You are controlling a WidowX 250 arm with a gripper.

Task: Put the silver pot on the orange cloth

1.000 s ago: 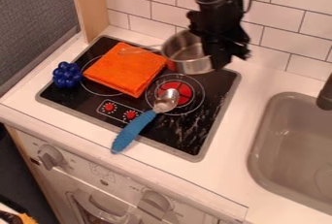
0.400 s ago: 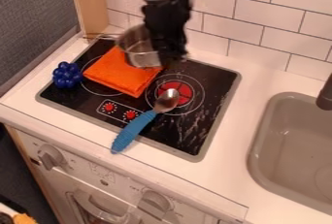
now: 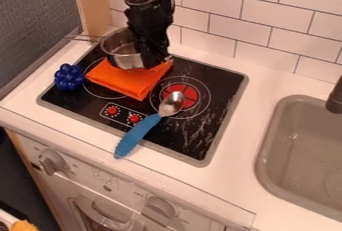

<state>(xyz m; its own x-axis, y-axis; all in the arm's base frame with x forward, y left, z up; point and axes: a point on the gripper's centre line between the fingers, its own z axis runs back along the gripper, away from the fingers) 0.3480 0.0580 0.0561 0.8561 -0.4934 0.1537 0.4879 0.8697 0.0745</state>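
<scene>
My gripper (image 3: 152, 60) is over the back part of the stove, shut on the right side wall of the silver pot (image 3: 122, 52). The pot is upright over the back part of the orange cloth (image 3: 123, 81), its thin handle pointing left. Whether its base touches the cloth I cannot tell. The folded cloth lies on the left half of the black cooktop, its back portion hidden behind the pot.
A spoon with a blue handle (image 3: 137, 136) lies across the cooktop's front. Blue toy grapes (image 3: 69, 77) sit at the left edge. Tiled wall (image 3: 254, 20) stands behind, a wooden post (image 3: 93, 5) at back left, and a grey sink (image 3: 300, 150) on the right.
The gripper and the pot have moved left together, from beside the cloth's back right to above its back part. Cloth, spoon and grapes have stayed in place.
</scene>
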